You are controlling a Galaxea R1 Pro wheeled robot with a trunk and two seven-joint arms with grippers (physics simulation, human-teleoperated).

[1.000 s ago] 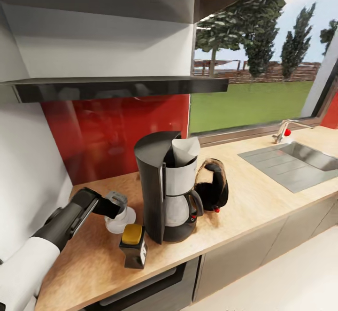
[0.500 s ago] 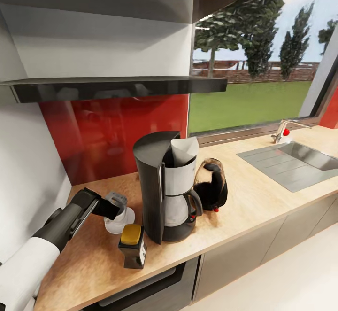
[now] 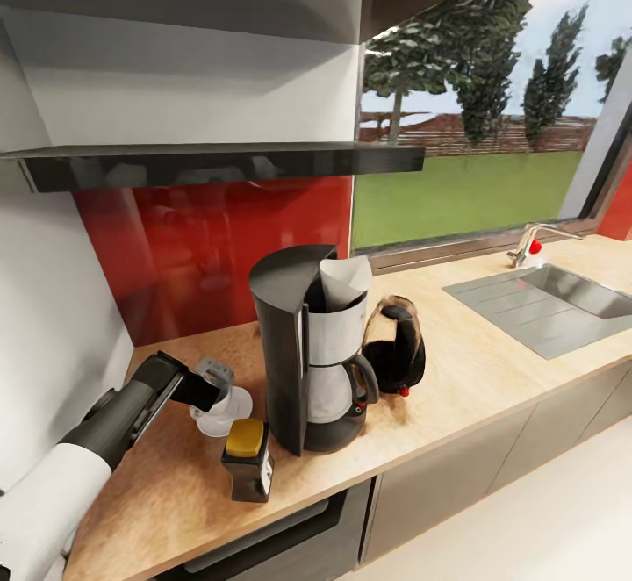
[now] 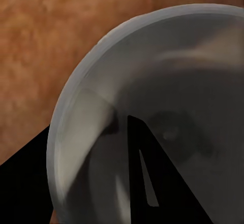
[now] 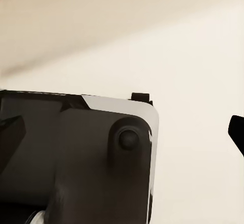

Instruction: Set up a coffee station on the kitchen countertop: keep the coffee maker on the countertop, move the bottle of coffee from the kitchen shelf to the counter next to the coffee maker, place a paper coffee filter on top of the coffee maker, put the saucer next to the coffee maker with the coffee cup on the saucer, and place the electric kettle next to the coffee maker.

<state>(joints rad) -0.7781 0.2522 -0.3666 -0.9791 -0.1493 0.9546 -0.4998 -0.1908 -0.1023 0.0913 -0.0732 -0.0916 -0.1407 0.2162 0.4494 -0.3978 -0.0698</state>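
Left claw [image 3: 213, 381] reaching low from the left over the saucer [image 3: 230, 407], cup visible, grip impossible to tell, arm stretched along the table [image 3: 456, 362], saucer left of the coffee maker [image 3: 312, 348].

- A red backsplash [image 3: 211, 256] is seen behind the wooden countertop [image 3: 474, 370].
- At far right, a window [image 3: 474, 125] onto lawn and trees is set above a steel sink [image 3: 553, 304].
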